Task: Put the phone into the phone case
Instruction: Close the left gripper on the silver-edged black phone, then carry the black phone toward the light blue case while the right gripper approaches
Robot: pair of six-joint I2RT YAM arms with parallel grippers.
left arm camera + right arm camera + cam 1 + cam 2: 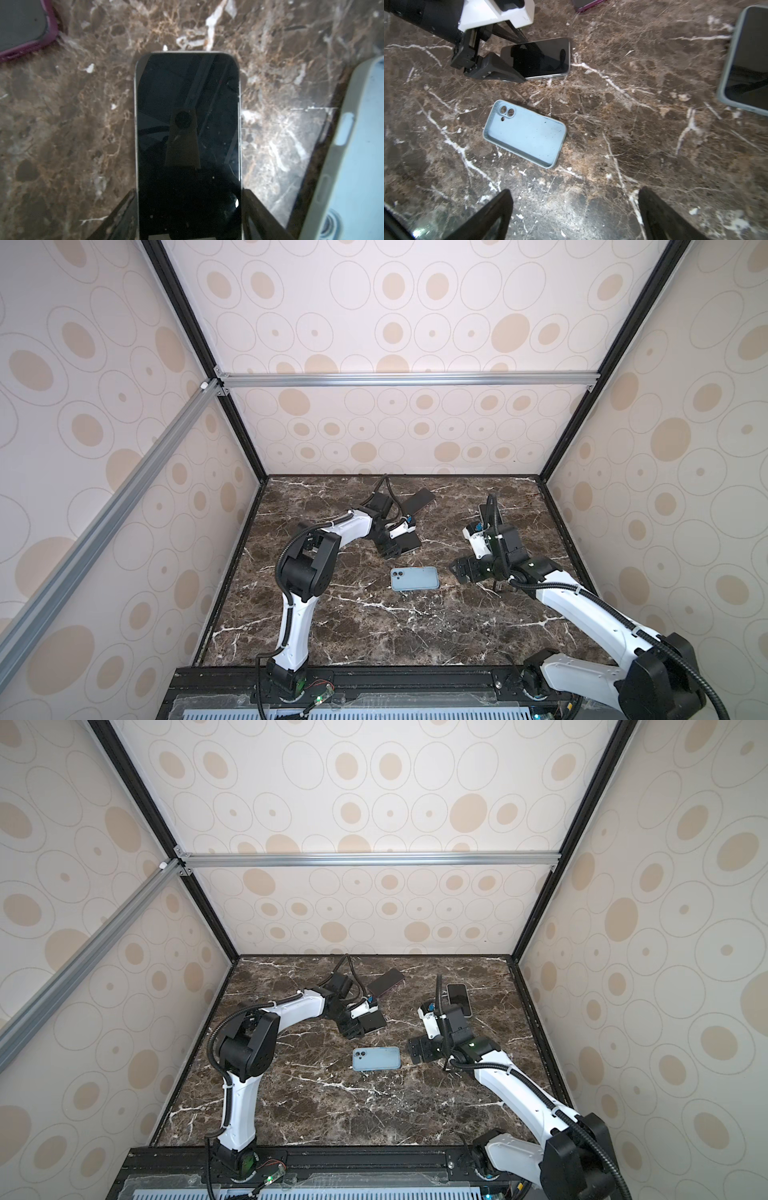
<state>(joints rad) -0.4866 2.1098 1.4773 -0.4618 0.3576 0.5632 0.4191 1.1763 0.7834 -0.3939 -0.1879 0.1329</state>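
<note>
The phone [188, 124], black-screened with a silver edge, lies screen up between the fingers of my left gripper [188, 195], which is shut on its two long sides. In both top views the phone [409, 542] [374, 1022] sits low over the marble, behind the phone case. I cannot tell whether it touches the table. The phone case [414, 578] [376, 1058] is light blue and lies open side up and empty [525, 135]. My right gripper [575, 195] stands open to the right of the case [455, 568], holding nothing.
A phone in a purple case [419, 499] lies at the back, beyond the left arm. A second phone in a grey-green case [459, 998] lies behind the right wrist. Patterned walls close in the marble table [374, 635] on three sides.
</note>
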